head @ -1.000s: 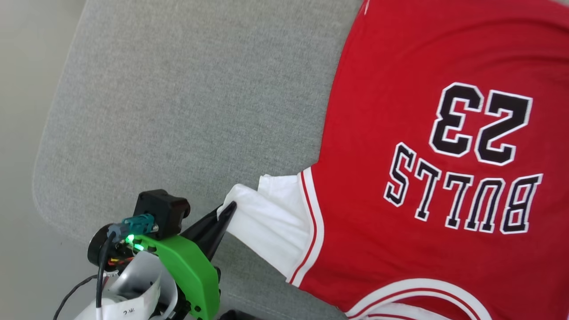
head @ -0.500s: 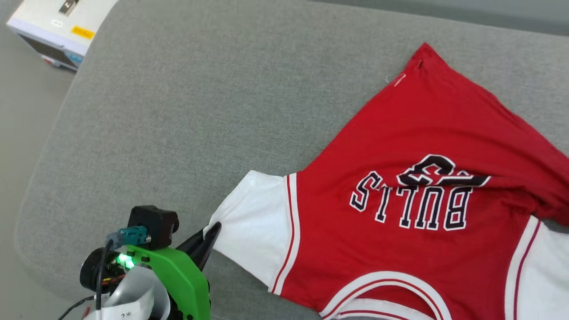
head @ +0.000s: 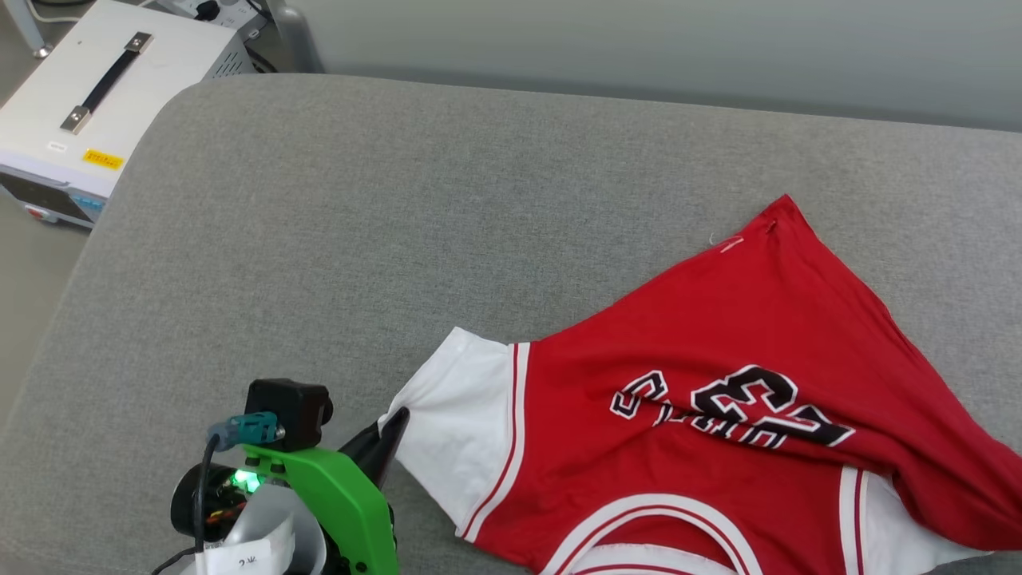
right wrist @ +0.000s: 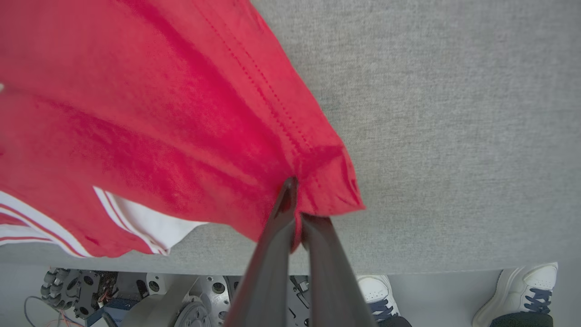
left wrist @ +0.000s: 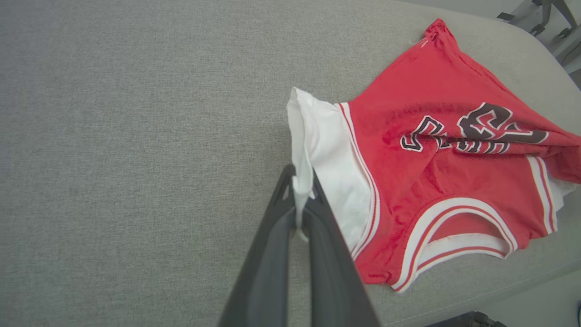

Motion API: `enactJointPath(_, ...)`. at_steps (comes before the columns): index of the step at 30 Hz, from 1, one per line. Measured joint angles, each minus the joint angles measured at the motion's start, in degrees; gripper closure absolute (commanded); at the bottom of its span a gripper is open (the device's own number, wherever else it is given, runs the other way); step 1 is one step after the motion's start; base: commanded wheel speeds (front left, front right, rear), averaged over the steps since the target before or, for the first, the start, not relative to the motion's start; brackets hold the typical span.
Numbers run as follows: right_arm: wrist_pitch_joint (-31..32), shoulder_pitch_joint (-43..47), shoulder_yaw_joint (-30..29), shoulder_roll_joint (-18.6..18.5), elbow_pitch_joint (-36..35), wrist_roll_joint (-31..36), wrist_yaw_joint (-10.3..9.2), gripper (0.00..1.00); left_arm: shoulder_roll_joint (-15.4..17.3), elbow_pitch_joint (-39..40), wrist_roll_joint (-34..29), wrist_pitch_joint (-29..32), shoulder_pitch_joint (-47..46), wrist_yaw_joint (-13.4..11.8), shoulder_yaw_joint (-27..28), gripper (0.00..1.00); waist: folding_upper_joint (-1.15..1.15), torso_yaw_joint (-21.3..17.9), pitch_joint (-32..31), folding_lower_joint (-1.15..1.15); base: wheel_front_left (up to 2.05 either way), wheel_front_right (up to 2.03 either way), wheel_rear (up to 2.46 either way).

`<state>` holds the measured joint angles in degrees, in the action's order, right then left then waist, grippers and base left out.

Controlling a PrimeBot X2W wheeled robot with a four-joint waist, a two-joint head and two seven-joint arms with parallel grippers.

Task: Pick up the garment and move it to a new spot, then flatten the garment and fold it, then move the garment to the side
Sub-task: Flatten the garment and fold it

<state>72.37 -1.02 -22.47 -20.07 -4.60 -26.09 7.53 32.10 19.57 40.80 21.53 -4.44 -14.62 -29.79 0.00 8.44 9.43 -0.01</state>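
Left gripper sits at lower left of the head view, jaws clamped on the hem of the white sleeve at the frame-left end of the jersey. Left wrist view confirms: sleeve edge pinched between my two dark fingers at frame centre, a bit of white fabric poking out below the pinch. Right gripper is likewise closed on cloth: in the right wrist view a red hemmed corner of the jersey is bunched between the fingertips at frame centre, with a stitch line running up-left from the grip. The jersey lies on the grey fabric cushion, taking up centre-right to lower right of the head view. Its neck opening with red-white trim is at the bottom edge, and one red corner points to the upper right. The body is rumpled: a fold runs across the chest, so the black white-outlined lettering and number are creased and partly tucked under. A second white sleeve shows at lower right under a red flap. Off the cushion, upper left of the head view: a white equipment case with a black strap handle and a yellow label. Right wrist view, bottom edge: a person's white sneakers at lower right, my wheeled base at lower left.
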Motion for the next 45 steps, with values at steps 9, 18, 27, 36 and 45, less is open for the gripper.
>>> enactJointPath(9,-0.03,6.93,-0.37,4.45,-3.12,0.74,0.00,1.00,-2.03,-2.75,0.63,-2.40,-0.06,0.34,0.15,1.00,0.00,-1.41,-1.40,0.00,0.00,0.00,0.00)
enactJointPath(18,-2.63,6.72,2.18,2.05,-5.67,0.29,0.00,0.00,-2.43,-3.27,0.64,-2.83,-0.56,1.05,0.12,1.00,0.00,-1.11,-0.54,0.00,0.00,0.00,0.00)
enactJointPath(27,-0.37,-3.82,6.42,-3.04,-14.27,-2.07,0.00,0.00,-2.74,-0.18,0.58,-2.82,-2.76,1.75,-0.18,1.00,0.00,0.18,2.65,0.00,0.00,0.00,0.00)
enactJointPath(36,2.68,-20.20,12.59,-3.64,-8.54,-1.16,0.00,0.00,-3.55,1.80,-0.53,-2.88,-6.08,2.29,-1.51,1.00,0.00,3.00,7.83,0.00,0.00,0.00,0.00)
enactJointPath(45,2.43,-30.32,15.84,-6.23,2.30,2.25,0.00,0.00,-5.28,1.26,-1.49,-3.98,-8.14,3.04,-2.31,1.00,0.00,7.21,13.29,0.00,0.00,0.00,0.00)
